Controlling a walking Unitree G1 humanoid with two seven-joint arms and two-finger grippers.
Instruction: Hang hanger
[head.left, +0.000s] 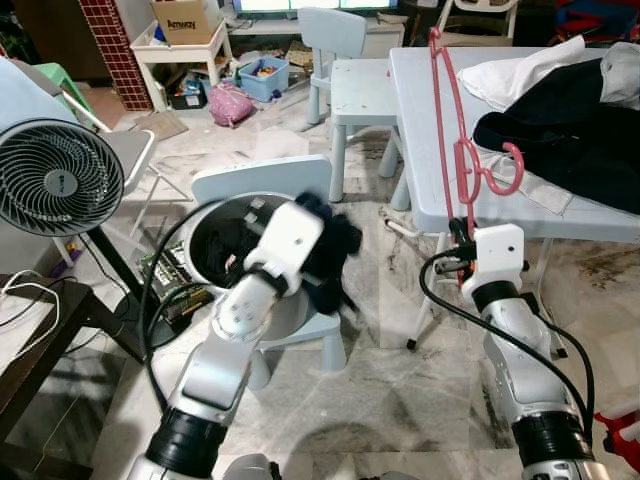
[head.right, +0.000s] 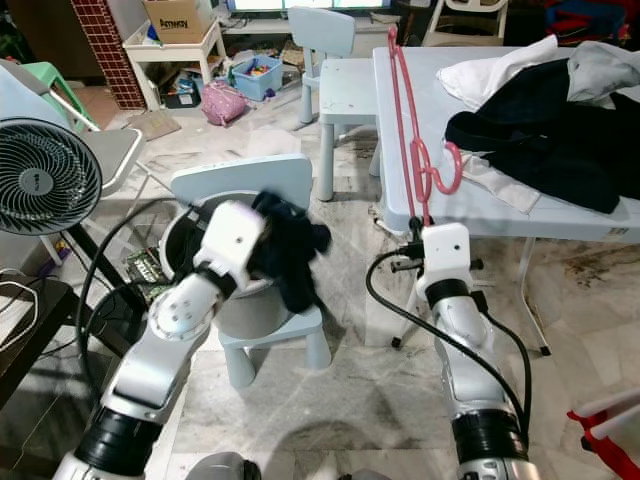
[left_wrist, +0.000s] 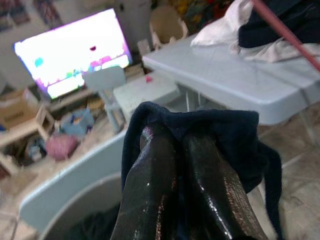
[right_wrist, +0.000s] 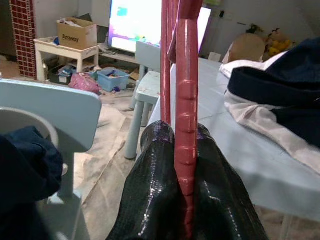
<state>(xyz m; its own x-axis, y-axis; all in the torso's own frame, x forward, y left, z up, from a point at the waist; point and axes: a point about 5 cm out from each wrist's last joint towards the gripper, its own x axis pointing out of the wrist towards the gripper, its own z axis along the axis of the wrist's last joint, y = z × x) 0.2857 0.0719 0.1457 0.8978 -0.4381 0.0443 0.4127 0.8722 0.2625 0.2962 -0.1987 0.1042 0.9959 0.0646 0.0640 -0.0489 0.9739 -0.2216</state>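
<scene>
Beside the table (head.left: 420, 120), the raised right end effector (right_wrist: 182, 150) pinches the pink hanger (head.left: 455, 140) upright.

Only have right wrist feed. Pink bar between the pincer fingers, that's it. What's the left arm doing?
Observer: The left pincer is shut on a dark navy garment, held above a round basket that sits on a small pale blue chair.
Operator: Is the bar I'm gripping the whole hanger?
Observer: No. The right pincer holds the pink hanger by one end, standing nearly upright, with its hook curling out toward the table side.
Operator: What's on that table?
Observer: A heap of dark clothing with a white garment behind it on the pale blue table.
</scene>
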